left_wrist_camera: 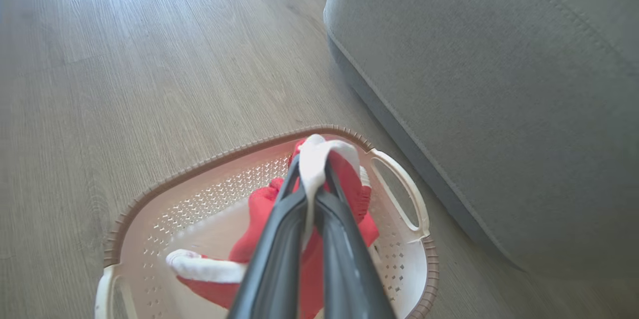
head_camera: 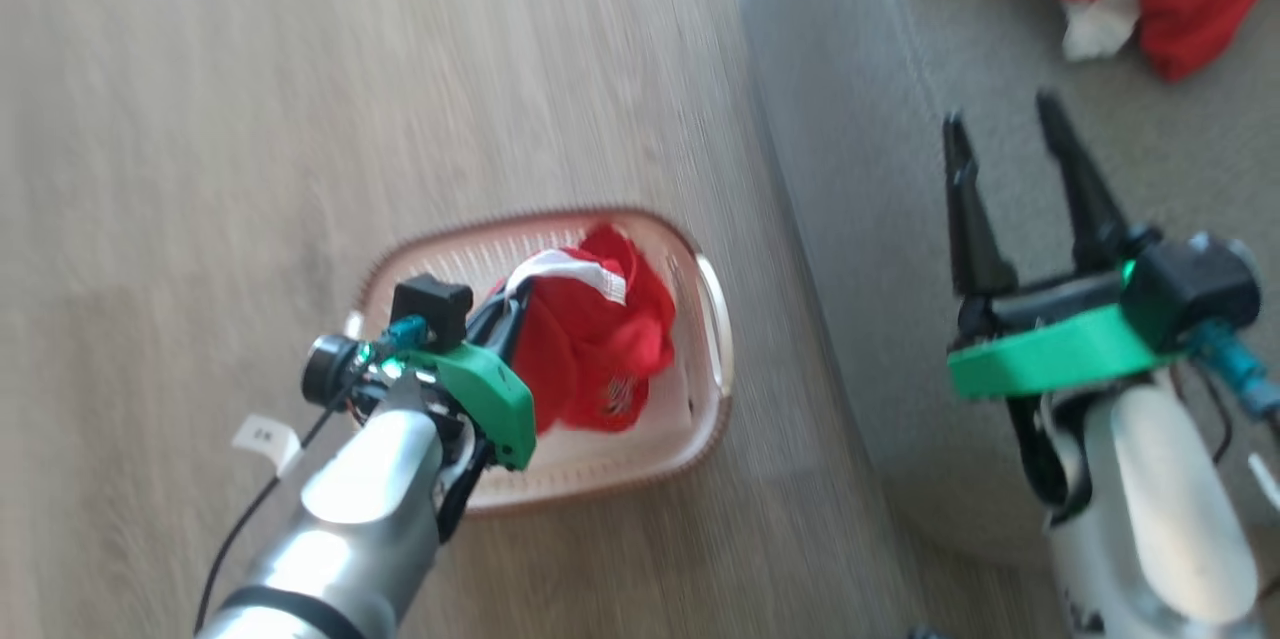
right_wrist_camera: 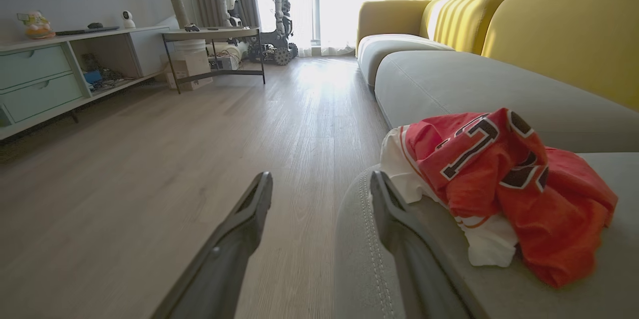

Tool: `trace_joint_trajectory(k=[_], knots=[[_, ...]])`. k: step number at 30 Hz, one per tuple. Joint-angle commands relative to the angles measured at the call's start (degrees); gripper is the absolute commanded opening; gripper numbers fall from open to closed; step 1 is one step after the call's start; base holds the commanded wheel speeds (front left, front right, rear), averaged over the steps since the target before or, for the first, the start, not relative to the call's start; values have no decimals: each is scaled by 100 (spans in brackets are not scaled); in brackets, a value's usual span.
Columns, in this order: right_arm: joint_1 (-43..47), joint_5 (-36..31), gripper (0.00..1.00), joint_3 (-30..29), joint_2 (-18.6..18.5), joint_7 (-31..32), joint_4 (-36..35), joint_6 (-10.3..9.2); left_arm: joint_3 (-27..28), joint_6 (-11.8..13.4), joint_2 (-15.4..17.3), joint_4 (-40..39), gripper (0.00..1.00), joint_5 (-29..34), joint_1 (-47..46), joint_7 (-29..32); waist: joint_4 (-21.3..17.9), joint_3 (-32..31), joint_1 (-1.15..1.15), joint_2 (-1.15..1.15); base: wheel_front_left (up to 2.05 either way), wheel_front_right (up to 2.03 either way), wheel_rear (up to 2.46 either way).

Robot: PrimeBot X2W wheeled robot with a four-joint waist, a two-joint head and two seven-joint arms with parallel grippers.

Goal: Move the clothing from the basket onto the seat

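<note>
Pinching the white-trimmed red sports garment [head_camera: 600,339] inside the cream perforated basket [left_wrist_camera: 199,164], the closed left gripper [left_wrist_camera: 312,161] has the grey fabric sofa seat [left_wrist_camera: 499,109] to its right, beneath the open, empty right gripper [head_camera: 998,111].

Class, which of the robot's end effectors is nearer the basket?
Left. The left end effector is over the basket, shut on the red garment; the right end effector hangs open above the seat, off to one side.

clothing [head_camera: 600,344]: red, white trim | basket [head_camera: 620,479]: cream, brown rim | seat [head_camera: 860,219]: grey | floor [head_camera: 250,119]: pale wood-grain
</note>
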Motion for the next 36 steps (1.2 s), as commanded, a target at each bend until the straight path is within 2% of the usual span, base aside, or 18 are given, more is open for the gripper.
trace_joint_trajectory(k=[1,5,12,22,36], knots=[[175,-56,100,121,1,-36,-91,-2,108,57,56,-210,0,-92,113,-107,310,-824,0,0,0,0,0],[577,-159,100,62,1,-36,194,-2,49,154,56,-572,0,-254,303,-152,517,-1551,0,0,0,0,0],[1188,-176,100,80,1,-36,559,-2,51,294,56,-1027,0,-308,412,-165,786,-2383,0,0,0,0,0],[1528,-96,100,208,1,-31,878,-2,191,355,158,-1474,0,-244,139,-146,1063,-2873,0,0,0,0,0],[1532,-136,100,380,1,8,1167,-2,-63,219,197,-2126,0,-198,-327,562,1376,-3150,0,0,0,0,0]])
